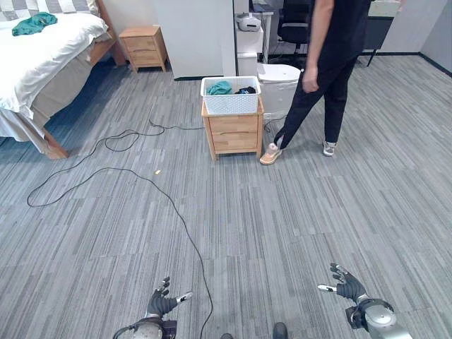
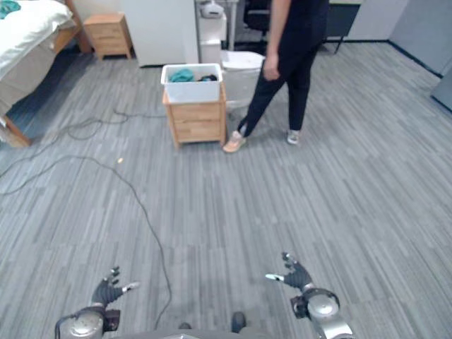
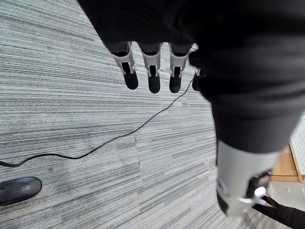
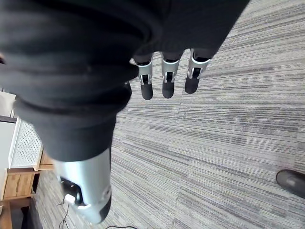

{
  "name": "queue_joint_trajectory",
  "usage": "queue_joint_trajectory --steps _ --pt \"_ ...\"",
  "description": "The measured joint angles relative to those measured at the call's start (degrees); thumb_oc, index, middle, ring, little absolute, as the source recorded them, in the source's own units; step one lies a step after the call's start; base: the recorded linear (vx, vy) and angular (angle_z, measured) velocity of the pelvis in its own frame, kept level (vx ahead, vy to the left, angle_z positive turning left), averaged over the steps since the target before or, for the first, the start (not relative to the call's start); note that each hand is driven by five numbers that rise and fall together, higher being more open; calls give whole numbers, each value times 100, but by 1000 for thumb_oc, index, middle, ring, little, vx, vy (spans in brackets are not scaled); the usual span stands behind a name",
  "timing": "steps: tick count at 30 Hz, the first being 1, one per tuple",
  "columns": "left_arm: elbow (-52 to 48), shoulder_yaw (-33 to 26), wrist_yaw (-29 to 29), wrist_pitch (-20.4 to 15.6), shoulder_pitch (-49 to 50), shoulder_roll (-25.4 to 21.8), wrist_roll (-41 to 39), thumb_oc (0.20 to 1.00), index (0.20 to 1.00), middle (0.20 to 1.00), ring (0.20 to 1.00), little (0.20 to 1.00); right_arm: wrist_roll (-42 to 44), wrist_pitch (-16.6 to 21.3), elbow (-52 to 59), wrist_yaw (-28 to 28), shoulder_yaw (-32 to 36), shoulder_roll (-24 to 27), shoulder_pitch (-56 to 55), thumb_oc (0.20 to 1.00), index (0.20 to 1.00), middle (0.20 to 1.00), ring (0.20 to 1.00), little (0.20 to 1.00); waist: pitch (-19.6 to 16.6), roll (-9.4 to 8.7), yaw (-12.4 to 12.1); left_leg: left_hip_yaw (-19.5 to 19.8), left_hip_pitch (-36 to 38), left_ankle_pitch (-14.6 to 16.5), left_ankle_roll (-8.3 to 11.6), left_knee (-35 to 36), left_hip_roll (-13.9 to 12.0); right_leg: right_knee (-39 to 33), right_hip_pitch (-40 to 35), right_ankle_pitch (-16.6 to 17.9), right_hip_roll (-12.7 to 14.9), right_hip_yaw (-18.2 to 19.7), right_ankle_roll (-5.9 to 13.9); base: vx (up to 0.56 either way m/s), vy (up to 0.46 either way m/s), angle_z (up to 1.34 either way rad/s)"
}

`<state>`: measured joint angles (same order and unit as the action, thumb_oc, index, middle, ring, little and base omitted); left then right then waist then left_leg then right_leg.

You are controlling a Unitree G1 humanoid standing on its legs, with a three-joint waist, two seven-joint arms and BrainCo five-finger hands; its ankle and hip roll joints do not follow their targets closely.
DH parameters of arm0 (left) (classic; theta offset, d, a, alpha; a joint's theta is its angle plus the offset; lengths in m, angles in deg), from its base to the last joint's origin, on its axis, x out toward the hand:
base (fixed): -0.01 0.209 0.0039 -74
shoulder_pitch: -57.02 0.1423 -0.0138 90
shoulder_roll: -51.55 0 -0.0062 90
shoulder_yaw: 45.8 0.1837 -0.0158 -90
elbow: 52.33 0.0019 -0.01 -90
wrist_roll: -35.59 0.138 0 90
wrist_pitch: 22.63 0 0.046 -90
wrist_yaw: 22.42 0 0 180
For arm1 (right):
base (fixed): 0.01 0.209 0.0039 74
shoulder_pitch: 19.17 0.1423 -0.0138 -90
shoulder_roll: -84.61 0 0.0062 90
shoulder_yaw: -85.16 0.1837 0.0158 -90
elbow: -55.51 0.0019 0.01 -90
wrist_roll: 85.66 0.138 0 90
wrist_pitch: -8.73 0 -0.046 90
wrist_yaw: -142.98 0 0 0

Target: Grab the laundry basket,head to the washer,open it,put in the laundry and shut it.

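- The robot's left hand (image 1: 161,304) and right hand (image 1: 347,285) hang low over the grey striped carpet (image 1: 282,226), nearest the camera, each with fingers straight and spread, thumb out to the side, holding nothing.
- In the left wrist view, the left hand's dark-tipped fingers (image 3: 153,82) point out over bare carpet; the right wrist view shows the same of the right hand's fingers (image 4: 167,88).
- A thin black cord (image 1: 106,173) snakes across the carpet between the hands and the bed.
- Well ahead, the white laundry basket (image 1: 231,102) sits on top of a small wooden nightstand (image 1: 233,134), apart from both hands; teal cloth (image 1: 219,87) and something dark lie inside it.
- Just behind the nightstand stands a low white round-topped appliance (image 1: 277,85); what it is cannot be told.
- A person in dark clothes (image 1: 332,63) stands just right of the nightstand, one foot close to its base.
- At far left, a bed with white bedding (image 1: 42,49) carries a teal garment (image 1: 34,24); a second wooden nightstand (image 1: 144,46) stands beside it against the wall.
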<state>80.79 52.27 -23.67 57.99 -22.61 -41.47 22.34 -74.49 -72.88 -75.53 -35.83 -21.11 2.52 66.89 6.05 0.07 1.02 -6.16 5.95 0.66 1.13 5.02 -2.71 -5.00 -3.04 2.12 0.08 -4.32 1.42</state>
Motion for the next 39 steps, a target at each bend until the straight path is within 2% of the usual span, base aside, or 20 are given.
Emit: queue_joint_trajectory --steps 9,13,17,19,21,22,23,24,26,28,30,31,34,35,36,37,38,39 --pt "-148 -80 -24 1 44 9 -14 1000 1000 1000 1000 1000 3 -114 -50 -2 -18 -49 32 1000 1000 1000 1000 1000 -3 -145 -140 44 -83 -4 -31 -17 46 5 73 33 39 -58 -32 46 60 3" --pt "-150 -185 -140 0 -118 -39 -14 1000 1000 1000 1000 1000 3 -114 -54 -98 -62 -67 256 1000 1000 1000 1000 1000 -2 -184 -224 23 -163 38 -98 -35 141 32 167 53 126 -31 4 32 119 -3" --pt "-168 -195 -188 -3 -243 -118 -16 1000 1000 1000 1000 1000 4 -115 -182 -181 -39 -191 442 1000 1000 1000 1000 1000 101 -317 -293 -10 -407 11 -226 -38 282 301 580 80 214 25 55 31 142 -8" --pt "-154 -186 -205 6 -328 -158 -17 1000 1000 1000 1000 1000 6 -114 -217 -184 -58 -257 555 1000 1000 1000 1000 1000 227 -295 -282 11 -481 2 -284 -37 232 813 883 75 238 -7 65 69 97 -3" --pt "-151 -172 -244 5 -459 -183 -17 1000 1000 1000 1000 1000 8 -118 -225 -195 -61 -257 618 1000 1000 1000 1000 1000 388 -277 -270 20 -483 -6 -340 -38 230 1555 1241 -22 297 -50 204 164 56 10" --pt "-147 -164 -268 4 -575 -197 -18 1000 1000 1000 1000 1000 8 -117 -180 -218 -83 -258 621 1000 1000 1000 1000 1000 498 -228 -262 116 -442 65 -468 -36 289 2511 1766 -332 402 -125 462 211 20 10" --pt "-153 -158 -277 4 -607 -197 -18 1000 1000 1000 1000 1000 8 -116 -121 -222 -96 -257 600 1000 1000 1000 1000 1000 518 -251 -231 170 -415 58 -522 -38 321 2859 1958 -514 462 -172 474 224 -14 25" --pt "-162 -159 -284 3 -617 -203 -18 1000 1000 1000 1000 1000 8 -118 -46 -225 -119 -261 575 1000 1000 1000 1000 1000 566 -282 -195 186 -331 29 -496 -39 346 2889 2038 -582 500 -187 429 270 -48 27" --pt "-167 -160 -295 -1 -583 -238 -19 1000 1000 1000 1000 1000 9 -115 29 -226 -229 -269 556 1000 1000 1000 1000 1000 593 -336 -209 171 -217 213 -528 -37 429 2589 2204 -562 588 -346 448 292 -59 6" --pt "-142 -113 -296 -1 -536 -207 -49 1000 1000 1000 1000 1000 9 -108 141 -232 -229 -274 532 1000 1000 1000 1000 1000 603 -339 -202 201 -113 363 -513 -38 456 1627 2306 -488 625 -692 498 393 -81 -1" --pt "-108 -113 -292 9 -532 -158 -204 1000 1000 1000 1000 1000 8 -109 188 -230 -229 -275 499 1000 1000 1000 1000 1000 616 -326 -155 250 -24 472 -493 -38 456 1018 2423 -405 625 -804 617 322 -87 13" --pt "-101 -114 -286 8 -522 -147 -215 1000 1000 1000 1000 1000 7 -113 185 -229 -230 -275 476 1000 1000 1000 1000 1000 625 -312 -105 282 55 508 -518 -39 457 821 2429 -349 620 -846 613 367 -121 25" --pt "-89 -99 -274 8 -434 -99 -217 1000 1000 1000 1000 1000 5 -116 184 -224 -224 -274 364 1000 1000 1000 1000 1000 628 -244 57 455 467 878 -347 -39 386 436 2449 -110 587 -845 620 358 -163 30" --pt "-79 -57 -264 8 -380 -85 -211 1000 1000 1000 1000 1000 5 -106 168 -223 -212 -261 263 1000 1000 1000 1000 1000 627 -241 94 545 588 959 -274 -38 367 441 2363 -26 567 -845 538 416 -210 81" --pt "-69 78 -222 11 -421 161 -204 1000 1000 1000 1000 1000 5 -164 28 -228 -109 -175 149 1000 1000 1000 1000 1000 609 117 181 733 832 1170 -108 -219 17 1133 2325 312 372 -780 383 308 -219 91" --pt "-169 168 -176 1 -370 169 -186 1000 1000 1000 1000 1000 4 -189 57 -212 -112 -162 59 1000 1000 1000 1000 1000 587 136 198 665 848 1048 36 -507 -30 1171 2125 650 316 -779 44 417 -321 75" --pt "-209 167 -156 -11 -344 183 -186 1000 1000 1000 1000 1000 3 -186 113 -213 -110 -120 40 1000 1000 1000 1000 1000 581 158 182 576 871 968 26 -636 -73 1194 2036 808 225 -788 -487 408 -321 36" --pt "-201 173 -118 37 -411 182 -185 1000 1000 1000 1000 1000 9 -145 -77 -222 20 -170 253 1000 1000 1000 1000 1000 578 192 167 535 395 823 354 -1807 -216 1112 1780 427 105 -915 -524 377 -268 15"
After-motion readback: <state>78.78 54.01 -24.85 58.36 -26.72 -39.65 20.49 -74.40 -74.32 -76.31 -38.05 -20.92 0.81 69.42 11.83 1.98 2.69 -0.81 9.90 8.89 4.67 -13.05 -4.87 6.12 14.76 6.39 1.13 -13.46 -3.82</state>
